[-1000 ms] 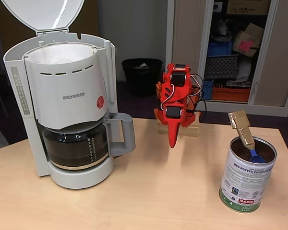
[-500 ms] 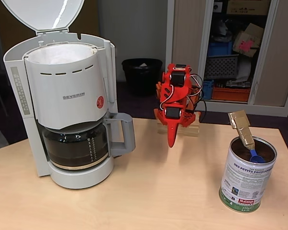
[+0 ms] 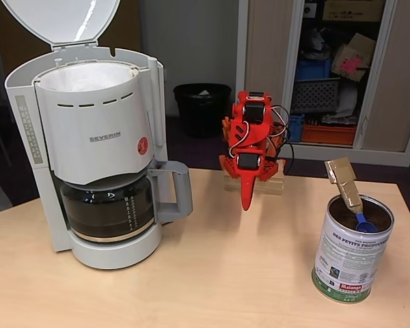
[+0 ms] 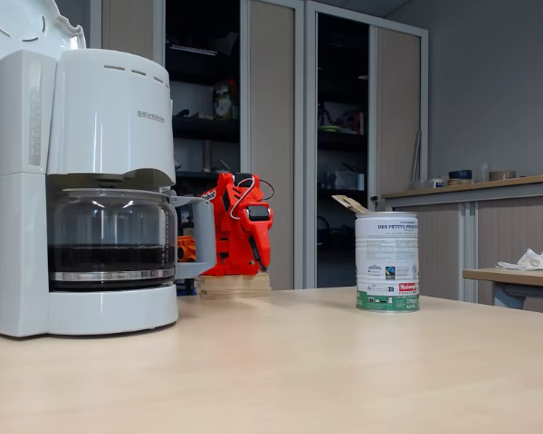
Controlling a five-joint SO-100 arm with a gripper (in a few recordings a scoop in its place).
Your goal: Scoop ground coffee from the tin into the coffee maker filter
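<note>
Arm: red five-joint arm [image 3: 249,137] folded at the back of the light wooden counter [image 3: 212,273], on a small wooden block, between machine and tin in both fixed views.
Jaws: the gripper [image 3: 246,198] points down over the counter, near its back edge; the two red fingers lie together in a single point, holding nothing (in the low side view [image 4: 264,258] it hangs beside the arm, well apart from the tin).
Tin: tall cylindrical metal tin with white and green label [image 3: 350,256] upright on the counter at the right, lid off, shiny rim showing; also at [image 4: 386,262].
Ground coffee: dark brown ground coffee [image 3: 345,213] inside the tin, low below the rim.
Scoop: small blue plastic scoop [image 3: 364,223] rests in the tin, its tan taped handle [image 3: 344,181] leaning up and out over the rim to the left.
Coffee maker: large white SEVERIN drip machine [image 3: 96,137] at the left, lid swung up; also at [image 4: 81,181].
Filter: white paper filter [image 3: 85,76] sits in the round basket on top; cannot tell whether any powder is in it.
Carafe: dark glass carafe [image 3: 109,208] seated under the basket, grey handle facing the arm.
</note>
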